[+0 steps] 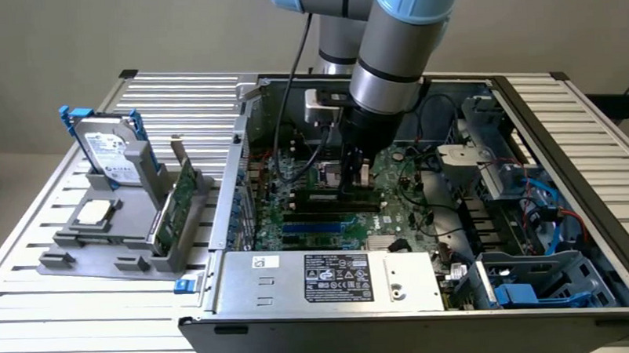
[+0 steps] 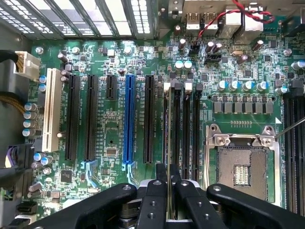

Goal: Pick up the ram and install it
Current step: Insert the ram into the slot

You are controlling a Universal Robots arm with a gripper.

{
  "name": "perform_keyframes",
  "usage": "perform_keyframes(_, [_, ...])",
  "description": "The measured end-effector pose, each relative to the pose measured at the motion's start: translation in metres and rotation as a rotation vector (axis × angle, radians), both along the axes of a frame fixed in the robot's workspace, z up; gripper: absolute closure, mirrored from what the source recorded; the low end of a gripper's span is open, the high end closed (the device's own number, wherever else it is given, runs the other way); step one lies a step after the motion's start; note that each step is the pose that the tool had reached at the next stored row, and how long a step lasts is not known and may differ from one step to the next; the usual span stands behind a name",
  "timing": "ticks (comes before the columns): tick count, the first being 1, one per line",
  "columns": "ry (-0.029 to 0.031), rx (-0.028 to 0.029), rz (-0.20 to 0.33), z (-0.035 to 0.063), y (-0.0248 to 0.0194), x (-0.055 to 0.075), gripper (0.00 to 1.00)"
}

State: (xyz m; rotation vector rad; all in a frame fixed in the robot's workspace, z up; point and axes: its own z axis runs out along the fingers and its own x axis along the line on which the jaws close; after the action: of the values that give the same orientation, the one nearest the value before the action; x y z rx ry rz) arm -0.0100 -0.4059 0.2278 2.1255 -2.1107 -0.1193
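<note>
The pincer [image 1: 354, 175] reaches down inside the open computer case [image 1: 298, 322], its fingers [image 2: 155, 200] drawn narrow and pinching the ram [image 2: 167, 143] between them. From the wrist view the ram shows edge-on, a thin dark green strip running along the outermost of the black memory slots [image 2: 188, 129], the one next to the long black expansion slots. I cannot tell whether it is fully seated. The blue slot [image 2: 128, 119] lies just beyond those, and the bare processor socket [image 2: 240, 164] sits on the other side. Outside the case, a hard drive [image 1: 110, 152] with blue rails and a green expansion card [image 1: 184, 197] stand upright in a grey holder [image 1: 87, 263] on the slatted table [image 1: 47, 311].
</note>
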Motion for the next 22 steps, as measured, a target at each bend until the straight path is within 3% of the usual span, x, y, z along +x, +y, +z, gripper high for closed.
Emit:
perform_keyframes(5, [-0.0012, 0.0004, -0.001, 0.0011, 0.0001, 0.0000, 0.86])
perform_keyframes(7, [-0.0076, 0.0001, -0.002, 0.0011, 0.0000, 0.0000, 0.86])
perform_keyframes(11, [-0.0289, 0.0003, -0.002, 0.0008, 0.0000, -0.0002, 0.86])
perform_keyframes(22, [-0.0354, -0.0010, -0.004, -0.0015, 0.0000, -0.0049, 0.86])
